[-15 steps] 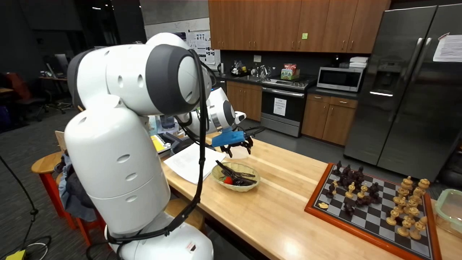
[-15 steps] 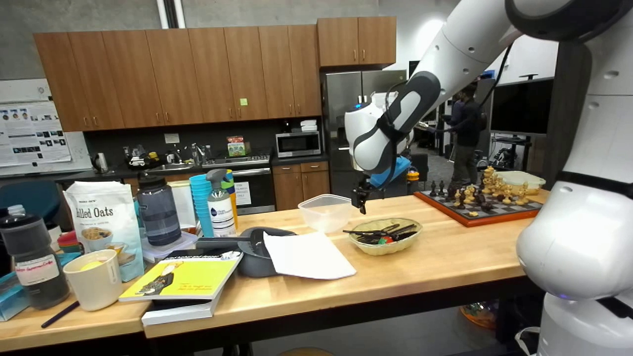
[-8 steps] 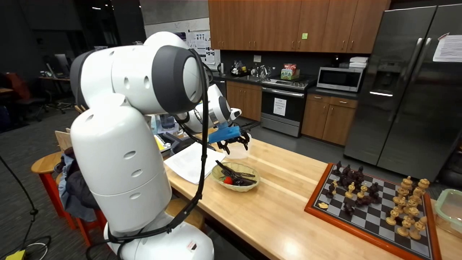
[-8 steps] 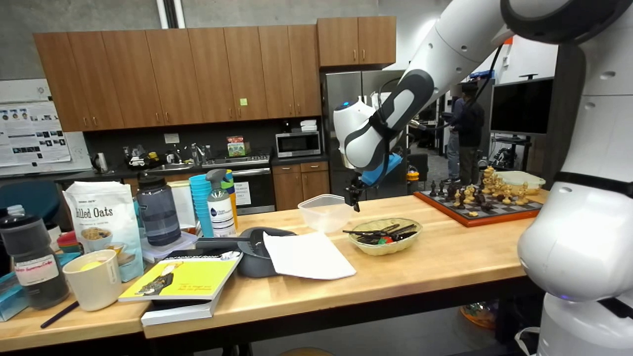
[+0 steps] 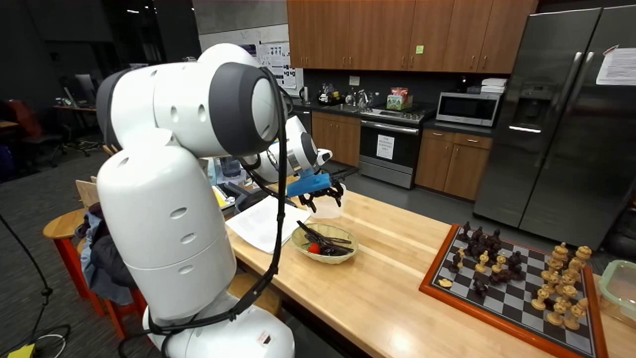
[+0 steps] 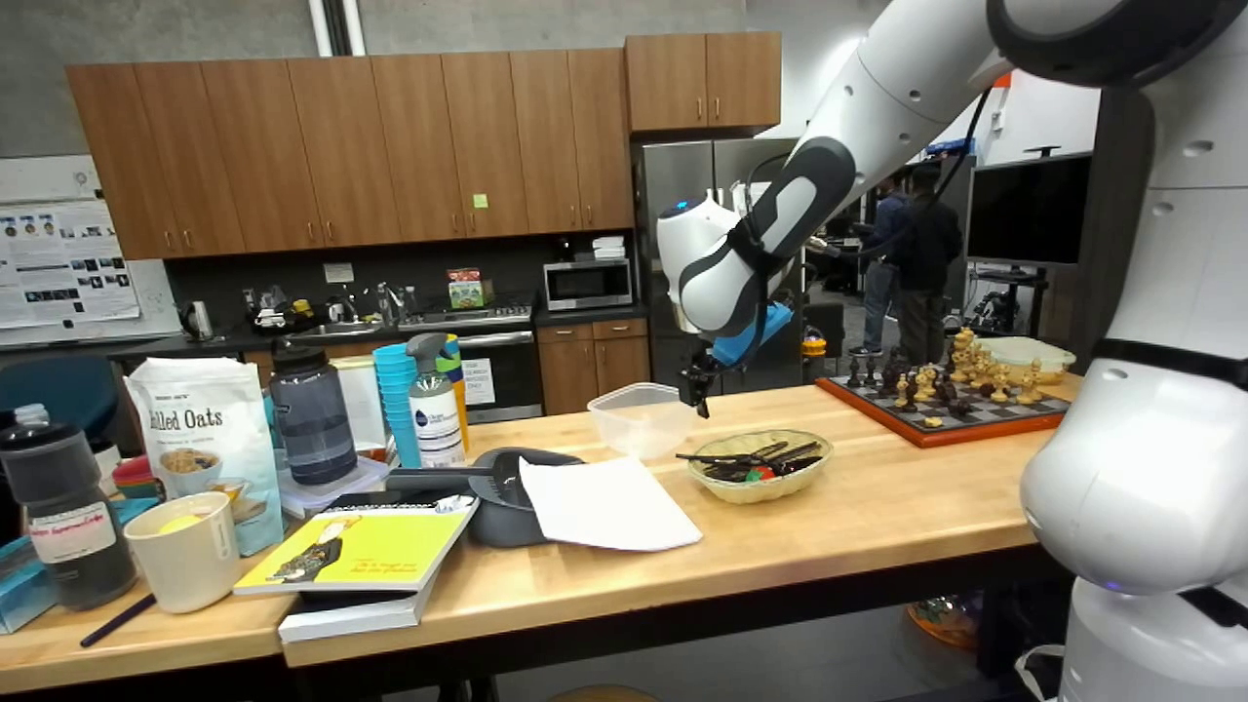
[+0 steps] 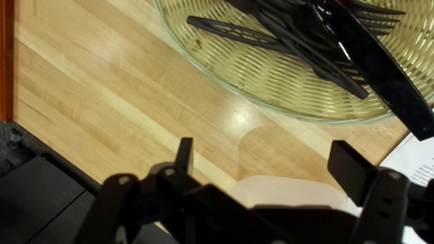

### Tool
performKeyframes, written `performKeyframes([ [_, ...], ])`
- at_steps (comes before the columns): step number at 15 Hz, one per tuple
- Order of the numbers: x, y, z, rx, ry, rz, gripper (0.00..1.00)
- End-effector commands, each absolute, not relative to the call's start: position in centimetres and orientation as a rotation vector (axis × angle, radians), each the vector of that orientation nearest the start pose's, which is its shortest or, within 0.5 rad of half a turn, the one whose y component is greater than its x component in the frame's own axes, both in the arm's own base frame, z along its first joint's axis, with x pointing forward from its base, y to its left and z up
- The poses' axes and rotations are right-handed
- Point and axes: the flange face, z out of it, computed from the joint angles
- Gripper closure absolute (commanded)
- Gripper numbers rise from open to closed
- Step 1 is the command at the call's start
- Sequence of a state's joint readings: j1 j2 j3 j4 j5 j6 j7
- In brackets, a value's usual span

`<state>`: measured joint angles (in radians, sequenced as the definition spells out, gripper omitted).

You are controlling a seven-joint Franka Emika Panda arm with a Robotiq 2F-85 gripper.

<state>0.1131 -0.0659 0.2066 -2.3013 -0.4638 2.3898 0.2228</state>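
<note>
My gripper (image 7: 264, 154) stands open above the wooden table, with its fingers (image 7: 351, 169) wide apart and nothing held between them. Nearest to it is a translucent plastic container (image 6: 639, 424), partly hidden behind the gripper in the wrist view. Beside that sits a pale yellow woven oval basket (image 5: 323, 259), seen in both exterior views. Black plastic utensils lie in it, among them a glossy black handle (image 7: 376, 64) that sticks out over the rim. A red round item (image 5: 314, 248) rests among the utensils. In an exterior view the gripper (image 6: 697, 385) hangs close to the container's right side.
White paper sheets (image 6: 609, 507) lie left of the basket, next to a dark grey dustpan-like item (image 6: 502, 526) and a yellow notebook (image 6: 366, 551). A chessboard with pieces (image 5: 497, 303) occupies the far end. Bottles, blue cups (image 6: 397, 405) and an oats bag (image 6: 210, 439) crowd the other end.
Over the first half second the arm shifted a little toward the container, leftward in both exterior views. Since then it has stayed still; the jaws remain open. People in the background have moved.
</note>
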Motion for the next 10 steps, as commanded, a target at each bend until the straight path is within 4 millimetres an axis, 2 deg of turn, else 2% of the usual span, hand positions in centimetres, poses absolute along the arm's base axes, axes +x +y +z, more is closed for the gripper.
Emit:
performKeyframes([
  [1,49.7,16.4,39.1,-3.347,-0.681,-0.398,0.0],
  [3,50.2,17.0,39.4,-3.363,-0.604,-0.379,0.0],
  [6,51.5,18.7,40.5,-3.408,-0.357,-0.396,0.0],
  [10,54.0,22.4,43.3,-3.4,-0.029,-0.521,0.0],
])
